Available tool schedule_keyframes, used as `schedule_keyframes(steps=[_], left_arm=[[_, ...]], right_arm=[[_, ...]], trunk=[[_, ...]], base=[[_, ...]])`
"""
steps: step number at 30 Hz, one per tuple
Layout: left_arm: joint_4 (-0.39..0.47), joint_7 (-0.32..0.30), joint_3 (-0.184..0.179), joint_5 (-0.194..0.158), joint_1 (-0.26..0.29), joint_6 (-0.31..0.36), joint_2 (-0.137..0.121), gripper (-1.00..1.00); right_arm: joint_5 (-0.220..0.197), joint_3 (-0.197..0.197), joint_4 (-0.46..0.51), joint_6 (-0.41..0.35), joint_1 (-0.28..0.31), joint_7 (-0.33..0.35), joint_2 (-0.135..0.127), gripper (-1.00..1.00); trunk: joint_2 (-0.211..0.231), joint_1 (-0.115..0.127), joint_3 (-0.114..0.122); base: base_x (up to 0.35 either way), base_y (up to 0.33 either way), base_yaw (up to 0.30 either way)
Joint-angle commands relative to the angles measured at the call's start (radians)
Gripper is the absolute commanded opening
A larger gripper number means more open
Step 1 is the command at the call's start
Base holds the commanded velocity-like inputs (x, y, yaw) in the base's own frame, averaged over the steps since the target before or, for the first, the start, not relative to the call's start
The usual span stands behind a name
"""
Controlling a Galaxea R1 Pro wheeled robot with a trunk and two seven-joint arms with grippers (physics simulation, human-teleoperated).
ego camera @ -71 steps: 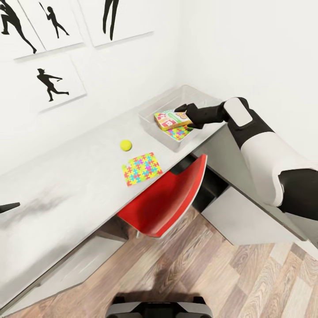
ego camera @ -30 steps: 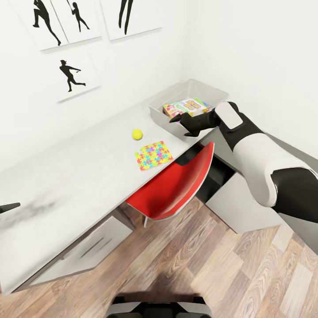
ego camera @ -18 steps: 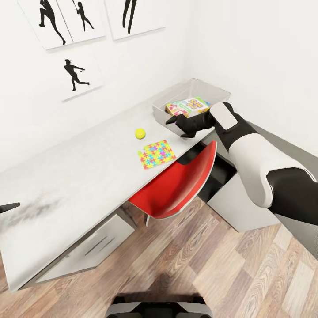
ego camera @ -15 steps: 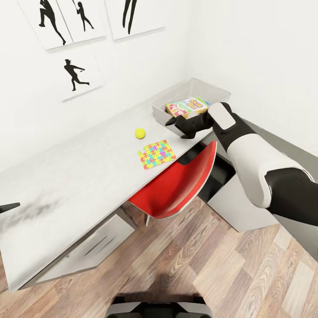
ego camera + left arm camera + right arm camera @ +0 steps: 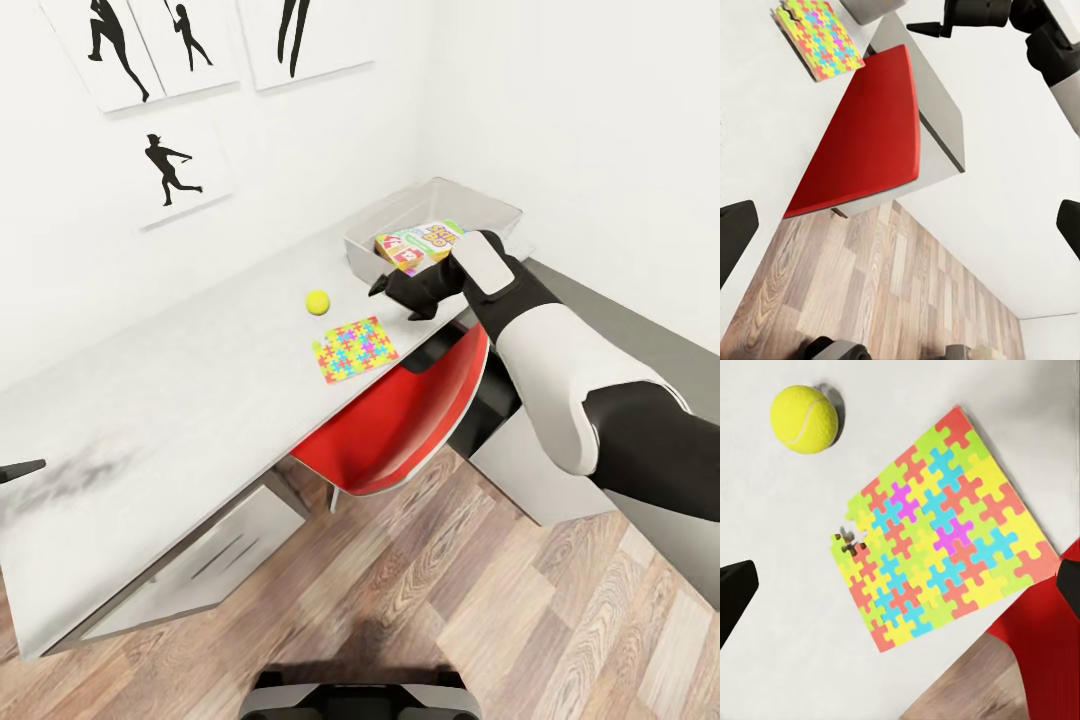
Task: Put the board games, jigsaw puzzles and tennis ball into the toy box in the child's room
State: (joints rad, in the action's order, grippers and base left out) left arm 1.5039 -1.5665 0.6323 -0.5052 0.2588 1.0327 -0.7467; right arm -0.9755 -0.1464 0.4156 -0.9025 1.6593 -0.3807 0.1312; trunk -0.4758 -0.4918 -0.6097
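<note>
The right gripper hung empty with its fingers spread, in the head view just in front of the toy box and above the table. Inside the toy box lay a board game, white, red and yellow. On the table well clear of the toy box sat the tennis ball, and just beside it a jigsaw puzzle near the table's front edge, over the red chair.

The left wrist view showed the left gripper wide open and empty, its fingertips at the picture's two sides, with the red chair, the puzzle and the right gripper beyond.

The right wrist view looked straight down between parted fingertips at the ball and puzzle lying apart; one piece was missing at the puzzle's edge.
</note>
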Motion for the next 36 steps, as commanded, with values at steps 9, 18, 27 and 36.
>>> schedule_keyframes(steps=[9,18,27,36], left_arm=[[-0.004,-0.004,0.001,0.005,-0.003,0.012,0.0,1.0],[-0.029,-0.004,0.024,0.029,-0.012,0.005,0.024,1.0],[-0.069,-0.004,0.054,0.039,-0.008,0.006,0.069,1.0],[-0.078,-0.004,0.105,0.046,-0.009,0.006,0.074,1.0]], right_arm=[[-0.011,-0.005,0.003,0.002,0.0,-0.121,0.036,1.0],[0.012,-0.024,0.025,0.023,-0.023,-0.162,0.043,1.0],[0.003,-0.071,0.051,0.038,-0.063,-0.161,0.043,1.0],[0.02,-0.047,0.026,0.033,-0.088,-0.143,0.043,1.0]], trunk=[[-0.001,0.0,-0.001],[-0.001,0.0,-0.001],[-0.001,0.0,-0.001],[-0.001,0.0,-0.001]], base=[[0.017,0.0,0.0],[0.002,0.0,0.0],[-0.087,0.029,0.0],[-0.019,0.008,0.0]])
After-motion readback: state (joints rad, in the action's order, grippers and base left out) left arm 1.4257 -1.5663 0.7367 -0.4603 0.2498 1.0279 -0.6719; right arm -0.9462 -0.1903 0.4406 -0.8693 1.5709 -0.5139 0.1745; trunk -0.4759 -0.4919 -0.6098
